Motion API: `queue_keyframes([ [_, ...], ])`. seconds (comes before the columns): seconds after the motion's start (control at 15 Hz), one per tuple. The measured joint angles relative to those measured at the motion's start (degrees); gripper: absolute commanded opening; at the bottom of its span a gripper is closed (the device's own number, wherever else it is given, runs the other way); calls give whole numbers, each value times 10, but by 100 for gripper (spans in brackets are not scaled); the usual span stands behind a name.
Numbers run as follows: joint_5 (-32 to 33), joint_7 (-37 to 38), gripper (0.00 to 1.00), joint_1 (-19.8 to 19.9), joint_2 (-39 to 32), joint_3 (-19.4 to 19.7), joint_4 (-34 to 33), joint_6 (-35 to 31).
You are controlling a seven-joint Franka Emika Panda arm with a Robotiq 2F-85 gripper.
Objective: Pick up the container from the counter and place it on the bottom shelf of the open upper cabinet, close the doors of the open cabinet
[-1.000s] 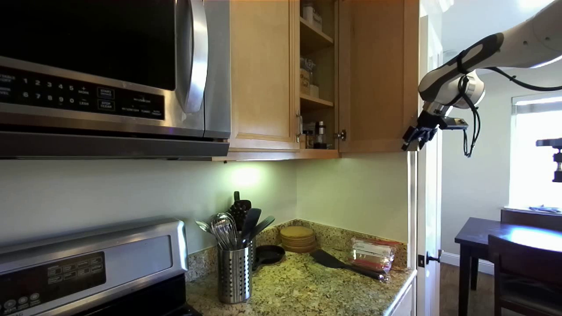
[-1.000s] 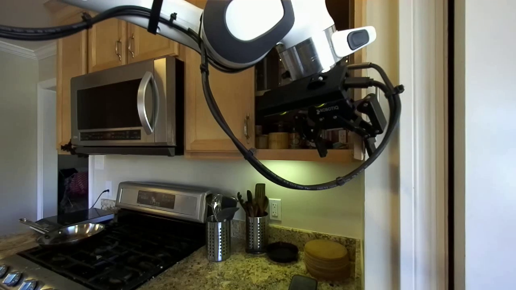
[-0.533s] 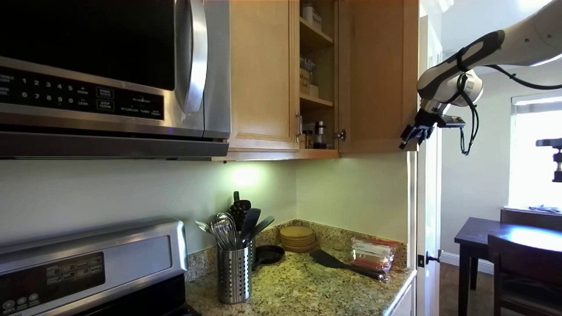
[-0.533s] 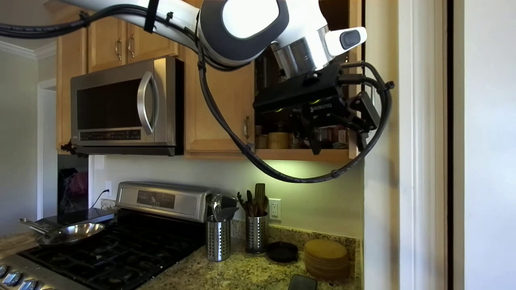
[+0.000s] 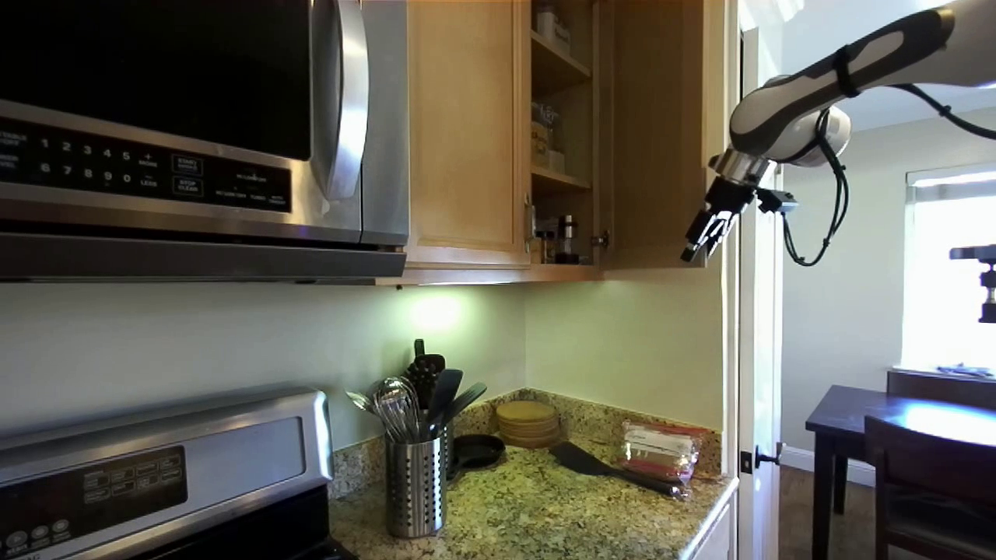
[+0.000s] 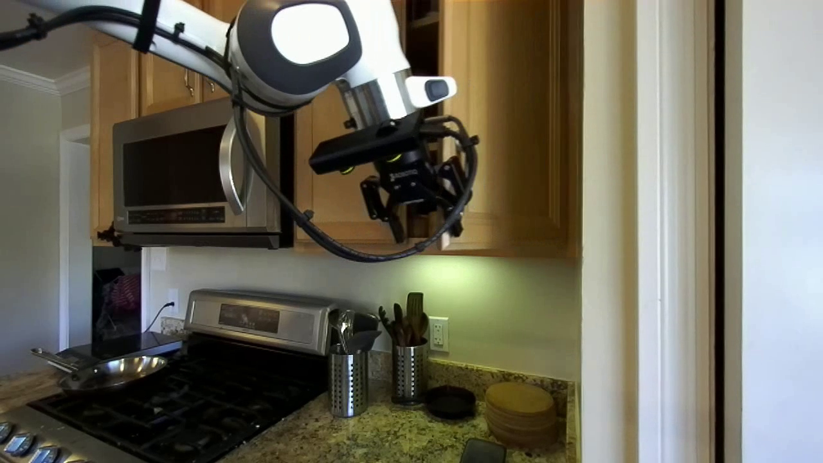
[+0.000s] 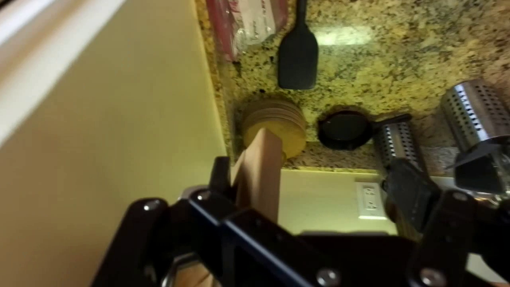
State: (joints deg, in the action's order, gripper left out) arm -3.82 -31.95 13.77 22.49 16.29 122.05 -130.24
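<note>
My gripper (image 6: 426,228) stands open at the free edge of the right-hand cabinet door (image 6: 508,141). In the wrist view the door edge (image 7: 261,171) lies between the fingers, close beside one finger (image 7: 220,175); contact is unclear. That door is partly swung across the upper cabinet in an exterior view, while the neighbouring door (image 5: 467,132) is shut. Jars (image 5: 566,239) stand on the bottom shelf (image 5: 572,271); whether the container is among them I cannot tell. No such jar shows on the granite counter (image 5: 529,505).
A steel microwave (image 5: 156,101) hangs left of the cabinet. Below are perforated utensil holders (image 6: 348,382), a small black pan (image 6: 450,402), stacked round boards (image 6: 521,411), a black spatula (image 7: 299,59) and a plastic bag (image 5: 661,451). The arm's cable (image 6: 360,257) loops below the gripper.
The right-hand door has swung further across the opening, hiding most of the shelf contents in an exterior view. My gripper has moved left there along with its edge, staying open.
</note>
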Motion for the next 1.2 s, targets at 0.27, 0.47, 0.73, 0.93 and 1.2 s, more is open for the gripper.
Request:
queue_keyframes([
  [0.27,-13,20,100,-82,19,-58,12,-23],
  [0.47,-28,20,100,-136,17,-75,12,-31],
  [0.73,-31,18,100,-157,6,-75,17,-31],
  [0.93,-20,21,72,-150,-2,-72,26,-31],
  [1.2,-5,40,45,-129,-10,-64,33,-46],
])
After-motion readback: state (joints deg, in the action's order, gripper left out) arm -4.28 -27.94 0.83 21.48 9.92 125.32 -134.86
